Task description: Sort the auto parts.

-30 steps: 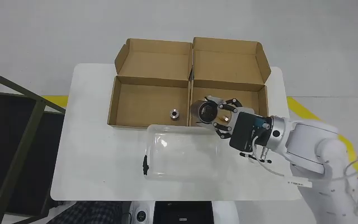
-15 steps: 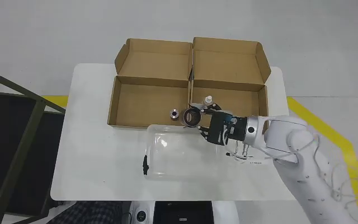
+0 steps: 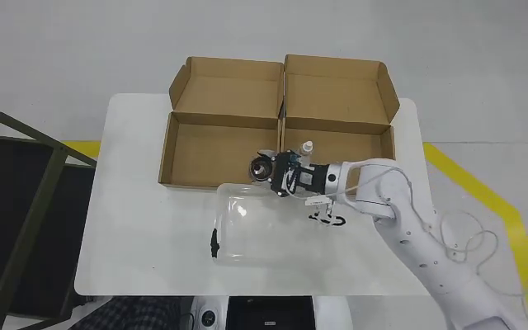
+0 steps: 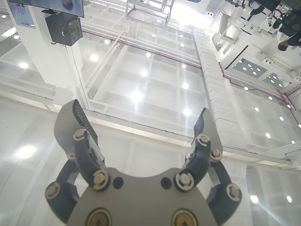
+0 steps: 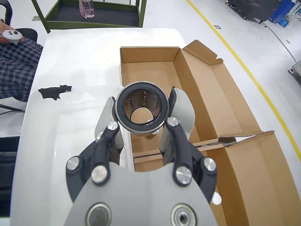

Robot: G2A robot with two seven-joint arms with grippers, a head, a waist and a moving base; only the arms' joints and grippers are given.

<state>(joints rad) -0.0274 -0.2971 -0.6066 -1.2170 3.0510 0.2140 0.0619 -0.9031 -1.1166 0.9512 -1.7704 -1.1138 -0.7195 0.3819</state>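
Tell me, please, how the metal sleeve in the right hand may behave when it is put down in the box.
The sleeve is a round tube, so laid on its side it would probably roll on the flat floor of the box; set on end it should stand. Its wall looks like shiny metal, so it is likely stiff and heavy for its size.

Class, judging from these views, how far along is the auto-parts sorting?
Done: a small white part lies in the right cardboard box. In hand: the right pincer grips a linear bearing over the left cardboard box. Left: releasing it there; the left pincer is open, holding nothing.
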